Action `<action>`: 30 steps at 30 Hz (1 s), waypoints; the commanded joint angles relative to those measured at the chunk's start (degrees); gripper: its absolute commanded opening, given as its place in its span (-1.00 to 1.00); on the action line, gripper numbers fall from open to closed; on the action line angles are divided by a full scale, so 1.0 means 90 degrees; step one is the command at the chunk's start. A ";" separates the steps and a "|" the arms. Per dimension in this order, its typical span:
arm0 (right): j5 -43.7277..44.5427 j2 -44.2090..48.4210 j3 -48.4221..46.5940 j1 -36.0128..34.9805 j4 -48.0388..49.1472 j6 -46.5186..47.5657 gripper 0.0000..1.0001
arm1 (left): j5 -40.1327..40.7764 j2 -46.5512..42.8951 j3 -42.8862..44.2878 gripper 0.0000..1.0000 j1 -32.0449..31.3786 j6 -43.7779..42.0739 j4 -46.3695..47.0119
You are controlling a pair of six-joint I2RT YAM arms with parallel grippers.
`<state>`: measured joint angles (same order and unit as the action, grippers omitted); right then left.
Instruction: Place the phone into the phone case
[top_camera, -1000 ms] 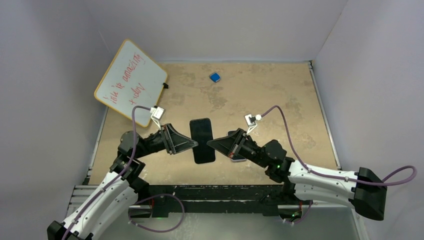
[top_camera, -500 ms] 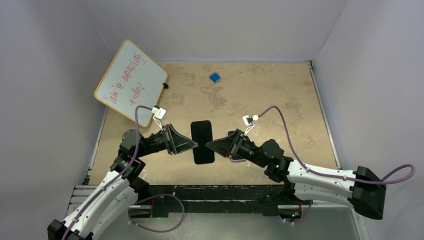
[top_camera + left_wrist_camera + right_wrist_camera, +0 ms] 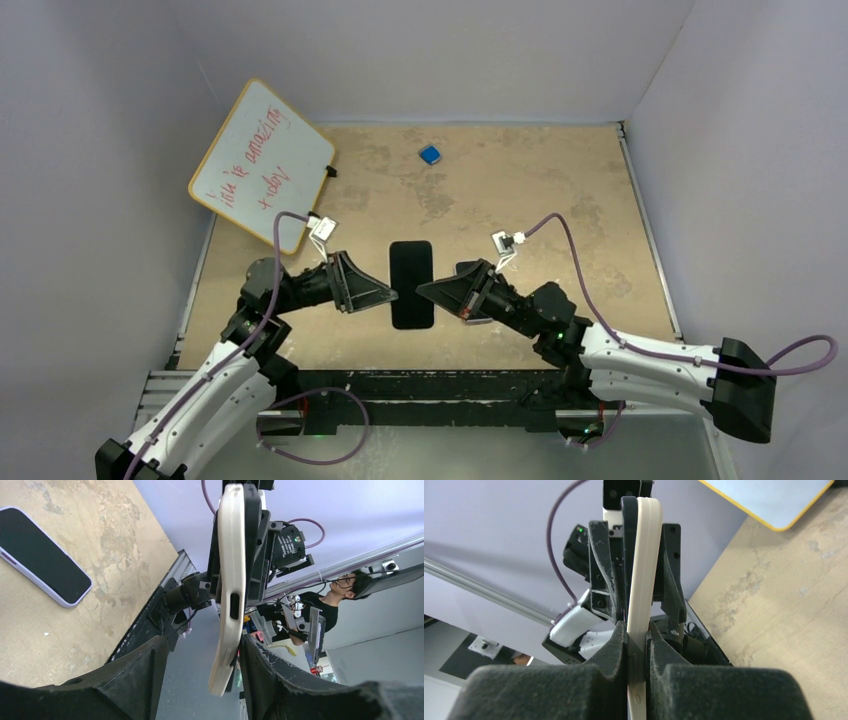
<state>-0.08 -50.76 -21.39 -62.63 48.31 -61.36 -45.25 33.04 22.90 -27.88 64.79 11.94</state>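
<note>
A black phone (image 3: 411, 283) sits in a cream phone case, held above the table between both arms with its screen up. My right gripper (image 3: 422, 290) is shut on its right edge. In the right wrist view the fingers (image 3: 614, 645) pinch the cream case (image 3: 644, 570) and the dark phone edge (image 3: 628, 555) together. My left gripper (image 3: 394, 293) is at the left edge. In the left wrist view its jaws stand wide apart round the case (image 3: 231, 555), which rests against one finger (image 3: 260, 665); the left gripper (image 3: 202, 647) is open.
A second phone with a lilac rim (image 3: 42, 555) lies flat on the table, mostly hidden under the right gripper in the top view. A whiteboard with red writing (image 3: 262, 165) leans at the back left. A small blue object (image 3: 430, 154) lies at the back.
The phone has shifted slightly to the right and straightened in the right gripper's hold. The left gripper stays at its left edge.
</note>
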 commanded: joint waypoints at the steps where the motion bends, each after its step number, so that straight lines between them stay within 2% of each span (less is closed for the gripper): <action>1: 0.0582 0.0411 0.0024 -0.0013 0.1078 0.0138 -1.00 | -0.0070 -0.0084 -0.0094 0.10 -0.0002 0.0455 0.0430; 11: 0.0988 0.0208 0.0082 -0.0011 0.1167 0.0261 -1.00 | -0.0251 0.0359 -0.0178 0.01 -0.0064 0.0593 0.0964; 13: 0.1044 0.0065 0.0112 -0.0014 0.1304 0.0271 -1.00 | -0.0245 0.0461 -0.0247 -0.17 -0.0076 0.0579 0.1010; 18: 0.1016 -0.0157 0.0061 -0.0014 0.1345 0.0290 -1.00 | -0.0147 0.0459 -0.0435 -0.85 -0.0100 0.0272 0.1082; 19: 0.0975 -0.0175 0.0018 -0.0009 0.1277 0.0286 -0.95 | -0.0063 0.0403 -0.0420 -0.99 -0.0105 0.0074 0.0919; 23: 0.0729 -0.0182 -0.0283 -0.0004 0.0719 0.0430 -0.38 | 0.0415 -0.0083 -0.0165 -1.00 -0.0106 -0.1047 -0.0078; 25: 0.0621 -0.0203 -0.0387 -0.0004 0.0567 0.0482 -0.22 | 0.0555 -0.0362 -0.0064 -1.00 -0.0109 -0.1379 -0.0350; 27: 0.0517 -0.0224 -0.0423 -0.0004 0.0573 0.0521 -0.28 | 0.0641 -0.0499 0.0049 -1.00 -0.0108 -0.1611 -0.0567; 29: 0.0389 -0.0238 -0.0425 -0.0004 0.0645 0.0632 -0.53 | 0.0702 -0.0535 0.0211 -1.00 -0.0106 -0.1737 -0.0759; 30: 0.0311 -0.0235 -0.0426 -0.0004 0.0662 0.0709 -0.66 | 0.0724 -0.0522 0.0298 -0.89 -0.0101 -0.1774 -0.0875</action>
<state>5.69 -53.65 -21.65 -62.59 48.77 -57.47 -42.17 28.99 20.73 -28.75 55.46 8.25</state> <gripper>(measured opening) 0.269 0.094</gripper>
